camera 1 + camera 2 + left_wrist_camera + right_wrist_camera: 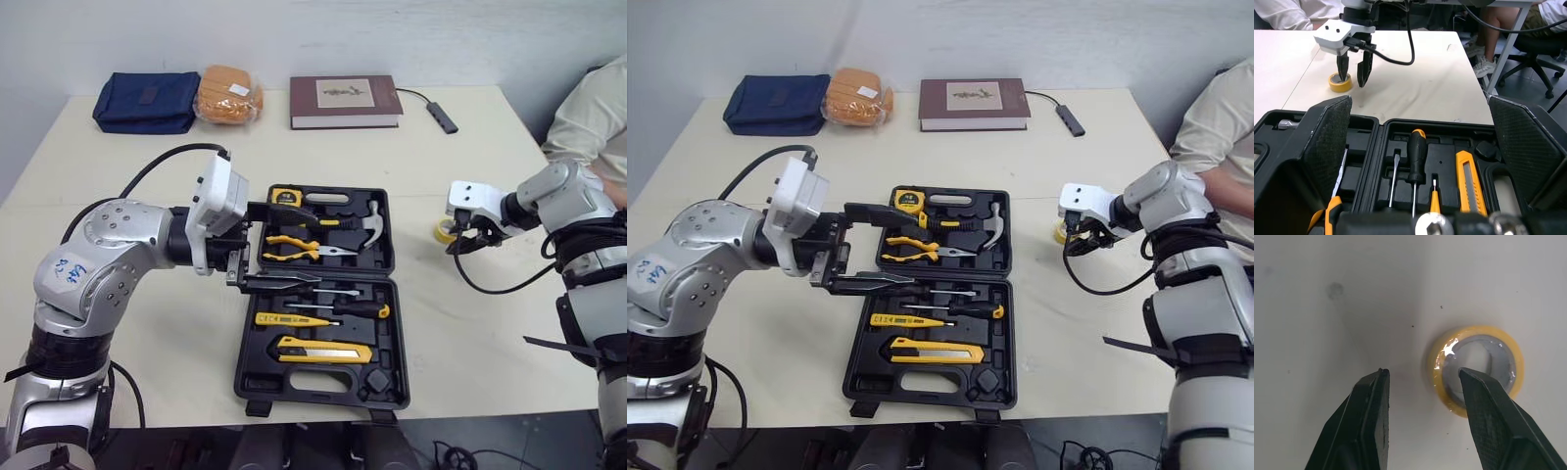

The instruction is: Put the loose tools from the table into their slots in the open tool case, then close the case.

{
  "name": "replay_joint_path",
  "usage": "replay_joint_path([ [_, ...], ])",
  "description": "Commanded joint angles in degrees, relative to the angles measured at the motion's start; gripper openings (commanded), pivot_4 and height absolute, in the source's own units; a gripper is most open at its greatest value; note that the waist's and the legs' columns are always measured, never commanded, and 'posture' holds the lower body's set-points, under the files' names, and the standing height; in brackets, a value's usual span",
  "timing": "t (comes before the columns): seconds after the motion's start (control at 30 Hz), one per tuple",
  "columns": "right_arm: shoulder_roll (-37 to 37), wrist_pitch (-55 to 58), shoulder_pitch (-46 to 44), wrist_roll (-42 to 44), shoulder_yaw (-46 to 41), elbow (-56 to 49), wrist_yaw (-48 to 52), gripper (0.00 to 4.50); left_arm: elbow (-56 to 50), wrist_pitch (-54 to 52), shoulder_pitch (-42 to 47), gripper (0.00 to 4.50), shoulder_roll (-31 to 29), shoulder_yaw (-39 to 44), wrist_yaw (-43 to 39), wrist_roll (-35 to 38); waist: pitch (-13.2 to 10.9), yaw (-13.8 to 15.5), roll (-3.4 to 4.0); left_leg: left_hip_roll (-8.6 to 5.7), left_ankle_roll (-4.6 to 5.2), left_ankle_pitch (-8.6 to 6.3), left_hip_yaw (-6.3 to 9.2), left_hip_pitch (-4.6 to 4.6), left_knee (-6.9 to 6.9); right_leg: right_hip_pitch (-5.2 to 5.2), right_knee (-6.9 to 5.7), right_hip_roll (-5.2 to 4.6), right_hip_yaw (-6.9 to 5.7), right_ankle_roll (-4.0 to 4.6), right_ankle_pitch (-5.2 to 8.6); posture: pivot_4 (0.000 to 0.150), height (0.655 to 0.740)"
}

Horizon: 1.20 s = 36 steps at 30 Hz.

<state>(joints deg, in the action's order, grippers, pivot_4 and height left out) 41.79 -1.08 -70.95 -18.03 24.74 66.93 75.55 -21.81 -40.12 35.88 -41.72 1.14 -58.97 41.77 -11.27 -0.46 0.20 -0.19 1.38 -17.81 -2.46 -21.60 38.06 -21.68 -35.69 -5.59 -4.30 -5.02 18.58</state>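
Lying open mid-table, the one tool case [387,392] has the left gripper [294,247] spread wide over its left side. Right of the case sits the single loose tape roll [1476,331]. Seen from the right wrist, the right gripper [1424,374] is parted above it, one finger overlapping its rim.

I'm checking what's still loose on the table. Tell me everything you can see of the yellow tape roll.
The yellow tape roll is a small ring of glossy yellow tape on a grey core, with an open middle. It lies flat on the pale table, to the right of the open tool case, apart from it. The right gripper hangs open above it, one finger over its rim; contact cannot be told.
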Motion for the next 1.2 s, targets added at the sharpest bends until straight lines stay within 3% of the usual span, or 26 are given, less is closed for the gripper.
replay_joint_path([
  [0.03,-0.6,-1.1,-1.5,-1.0,-1.1,2.1,-2.0,2.42,-0.9,0.9,1.1,4.5,0.1,0.7,0.2,0.2,0.0,0.0,0.0,0.0,0.0,0.0,0.0,0.0,0.0,0.0,0.0,0.0,0.0,0.0,0.0,0.15,0.74],
  [0.13,-1.0,-2.1,-1.3,-1.8,-1.2,3.3,-3.7,1.5,-0.7,1.2,1.4,4.5,0.5,0.4,0.5,-0.2,0.0,-0.1,0.0,0.0,0.0,0.0,0.0,0.01,0.02,0.01,-0.01,0.0,0.0,0.0,0.0,0.15,0.74],
  [0.23,-0.5,-3.2,-1.3,-1.9,-1.6,3.2,-3.3,0.05,-0.8,1.3,1.5,4.5,1.0,0.5,0.7,-0.2,0.0,-0.4,-0.01,-0.01,0.0,0.0,0.0,0.03,0.06,0.04,-0.05,-0.01,0.01,0.0,0.0,0.15,0.74],
  [0.37,1.5,-4.0,-1.0,0.9,-3.9,-1.0,0.9,0.01,-1.6,1.0,0.7,4.5,0.9,0.9,0.9,0.3,0.0,-0.5,-0.01,-0.01,0.0,0.0,0.0,0.05,0.07,0.05,-0.09,-0.01,0.01,0.0,0.0,0.15,0.74],
  [0.43,3.0,-1.3,2.4,5.8,-6.9,-10.1,7.5,0.01,-2.4,0.4,-0.7,4.5,0.4,0.8,0.4,0.8,0.0,-0.5,0.0,-0.01,-0.01,0.0,0.0,0.04,0.05,0.04,-0.06,-0.01,0.01,0.0,0.0,0.15,0.74],
  [0.5,5.6,5.3,9.6,11.6,-9.6,-26.4,13.6,0.01,-3.7,-0.2,-2.4,4.5,-0.3,0.5,-0.5,1.4,0.0,-0.4,-0.01,0.0,-0.01,0.0,0.01,0.04,0.04,0.04,-0.05,0.0,0.01,0.0,0.0,0.15,0.74],
  [0.63,10.3,19.6,32.3,27.6,-17.8,-68.9,14.2,0.01,-8.1,2.2,-6.9,4.5,-2.5,-3.3,-4.4,-0.7,0.0,0.5,-0.01,0.09,-0.15,-0.1,0.15,0.03,0.05,0.07,0.0,0.09,-0.05,0.01,0.01,0.15,0.74],
  [0.73,13.1,27.1,43.2,34.6,-20.2,-86.4,12.3,0.01,-9.4,4.3,-9.9,4.5,-3.9,-5.4,-7.0,-2.4,0.0,0.7,0.02,0.08,-0.17,-0.11,0.17,0.02,0.05,0.07,-0.02,0.08,-0.05,0.01,0.01,0.15,0.74],
  [0.93,14.2,33.7,54.1,38.4,-18.1,-102.3,5.1,0.01,-10.4,7.9,-14.7,4.5,-5.5,-8.4,-9.8,-5.6,0.0,0.7,-0.11,0.07,-0.19,-0.14,0.17,0.29,0.05,0.26,0.12,0.01,0.06,0.04,0.02,0.15,0.74],
  [1.2,13.6,33.9,59.0,37.1,-12.9,-104.8,-1.4,0.01,-9.8,12.0,-16.5,4.5,-5.6,-11.0,-10.9,-9.6,0.0,0.7,-0.11,0.07,-0.17,-0.14,0.17,0.28,0.02,0.21,0.11,-0.02,0.06,0.11,0.06,0.15,0.74],
])
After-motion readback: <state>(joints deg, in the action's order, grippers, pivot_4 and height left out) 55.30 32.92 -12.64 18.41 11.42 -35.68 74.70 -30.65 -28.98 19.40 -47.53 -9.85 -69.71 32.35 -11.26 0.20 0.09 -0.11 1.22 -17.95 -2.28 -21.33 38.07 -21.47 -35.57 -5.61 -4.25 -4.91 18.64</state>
